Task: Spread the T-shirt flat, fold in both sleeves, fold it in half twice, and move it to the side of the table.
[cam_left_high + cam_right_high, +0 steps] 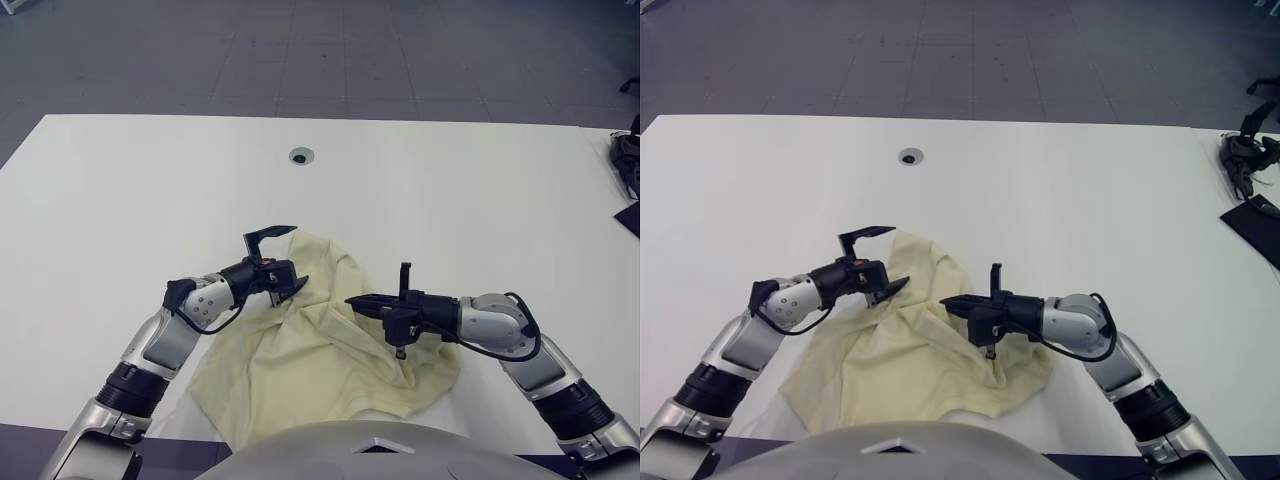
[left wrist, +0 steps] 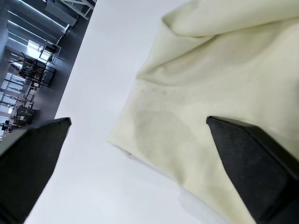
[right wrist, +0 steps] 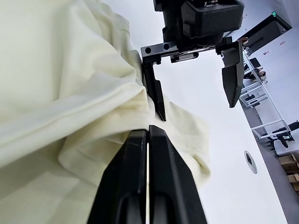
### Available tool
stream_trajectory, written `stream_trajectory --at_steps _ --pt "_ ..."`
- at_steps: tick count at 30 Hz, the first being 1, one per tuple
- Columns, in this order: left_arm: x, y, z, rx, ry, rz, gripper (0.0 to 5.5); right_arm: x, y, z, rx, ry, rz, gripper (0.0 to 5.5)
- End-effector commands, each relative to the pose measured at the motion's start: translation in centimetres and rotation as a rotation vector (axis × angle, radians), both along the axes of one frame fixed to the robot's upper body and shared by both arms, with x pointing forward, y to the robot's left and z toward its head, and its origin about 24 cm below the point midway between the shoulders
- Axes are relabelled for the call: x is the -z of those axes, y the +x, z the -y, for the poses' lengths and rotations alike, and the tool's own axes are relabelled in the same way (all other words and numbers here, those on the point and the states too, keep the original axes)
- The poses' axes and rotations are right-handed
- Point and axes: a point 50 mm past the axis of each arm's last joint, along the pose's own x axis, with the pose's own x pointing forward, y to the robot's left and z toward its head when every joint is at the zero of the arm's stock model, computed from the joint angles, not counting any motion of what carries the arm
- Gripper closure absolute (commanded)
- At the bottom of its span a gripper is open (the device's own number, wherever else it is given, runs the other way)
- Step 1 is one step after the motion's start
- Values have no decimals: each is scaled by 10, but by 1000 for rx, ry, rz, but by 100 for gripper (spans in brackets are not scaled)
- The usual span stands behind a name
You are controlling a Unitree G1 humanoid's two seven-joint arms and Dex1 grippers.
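Find crumpled shirt (image 1: pixel 320 360) at lower centre of bench (image 1: pixel 120 180). Clamp spread left hand (image 1: pixel 298 256) low on upper-left hem, pinching one layer only; anchor with closed right hand (image 1: pixel 352 300) at middle fold; pull outward slowly.

Left claw (image 2: pixel 138 120) held wide apart, dark fingers (image 2: pixel 252 163) set at either side, pale yellow T-shirt (image 2: pixel 224 60) laid rumpled on white tabletop (image 2: pixel 93 177), its edge seen between them, racks glimpsed beyond.
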Motion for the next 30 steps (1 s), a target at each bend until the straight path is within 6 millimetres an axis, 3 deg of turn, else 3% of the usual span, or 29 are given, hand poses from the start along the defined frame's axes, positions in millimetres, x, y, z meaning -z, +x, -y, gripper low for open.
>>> stream_trajectory --at_steps 1,6,14,17,21,25,27,30 --pt "6 -1 2 6 18 -27 10 -6 11 3 30 5 41 549" --pt "8 -1 3 8 18 -29 10 -26 37 16 130 15 183 549" --pt "12 -4 6 15 23 -35 10 -83 85 59 356 19 526 549" --pt "13 -5 6 15 24 -35 10 -99 95 72 420 30 608 549" --pt "14 -6 5 11 26 -36 10 -99 94 70 415 59 609 549" --pt "14 -9 1 5 29 -38 10 -103 83 56 353 164 573 549" --pt "14 -11 -2 -2 33 -40 10 -110 74 45 293 250 548 549" --pt "13 -13 -7 -18 40 -39 10 -108 43 15 90 351 418 549"
